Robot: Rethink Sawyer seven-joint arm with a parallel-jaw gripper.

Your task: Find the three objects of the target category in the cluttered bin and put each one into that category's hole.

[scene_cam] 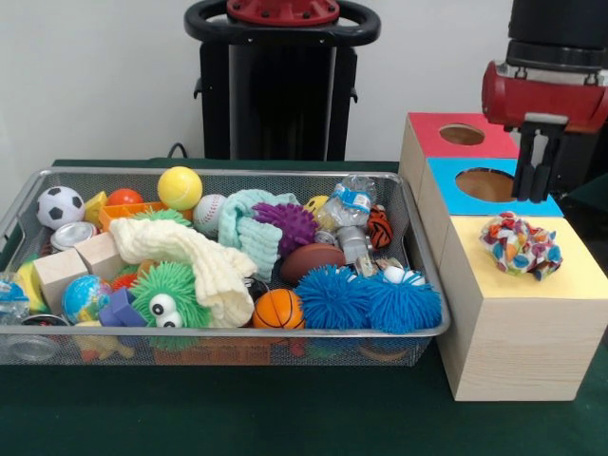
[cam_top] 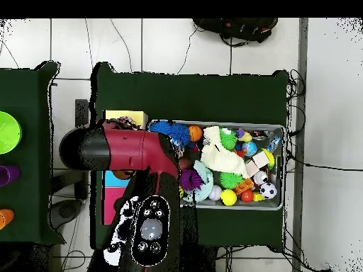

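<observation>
We judge this the drop-off step: a crumpled spotted cloth sits on the yellow box (scene_cam: 518,328) right where its hole should be (the hole itself is hidden under the cloth), not yet through. Our gripper (scene_cam: 533,169) hangs above it over the blue box (scene_cam: 446,186), released, fingers shut and empty. Next we likely need to nudge the cloth down, then return to the bin (scene_cam: 423,334). That holds fuzzy blue balls (scene_cam: 369,299), a jar (scene_cam: 350,207), cloths and sports balls; we see no other spotted cloth there.
</observation>
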